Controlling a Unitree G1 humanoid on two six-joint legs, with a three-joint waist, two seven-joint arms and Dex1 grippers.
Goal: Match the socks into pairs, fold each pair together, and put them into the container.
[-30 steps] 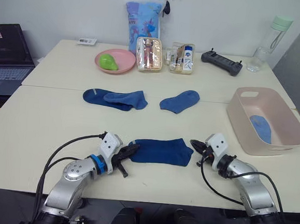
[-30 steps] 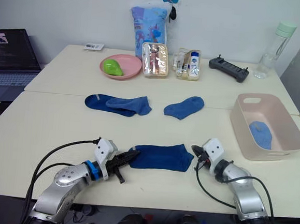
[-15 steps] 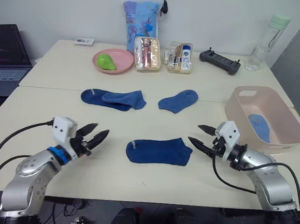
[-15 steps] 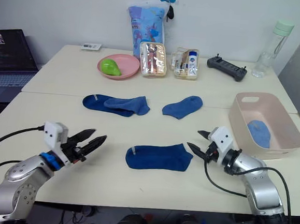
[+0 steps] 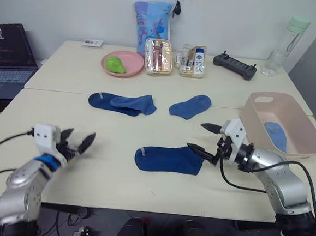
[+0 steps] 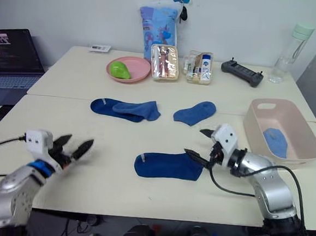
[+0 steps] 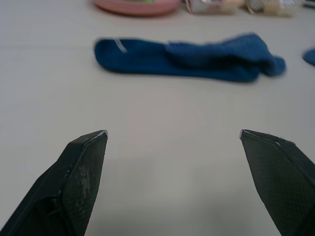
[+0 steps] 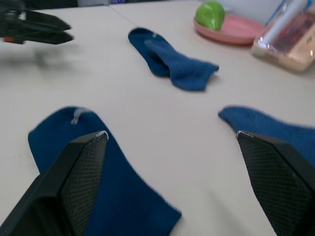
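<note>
A dark blue sock lies flat near the table's front middle. Behind it, two blue socks overlap, and a medium blue sock lies to their right. The pale pink container stands at the right with a light blue sock inside. My left gripper is open and empty, well left of the front sock. My right gripper is open at that sock's right end, one finger well above the cloth. The left wrist view faces the overlapping socks.
Along the back stand a pink plate with a green object, a tall blue patterned bag, two clear boxes, a black controller and a bottle. A laptop sits off the table's left.
Both grippers have gone from shut to open and let go of the front sock's ends. The left arm drew back far to the left; the right gripper lifted well up.
</note>
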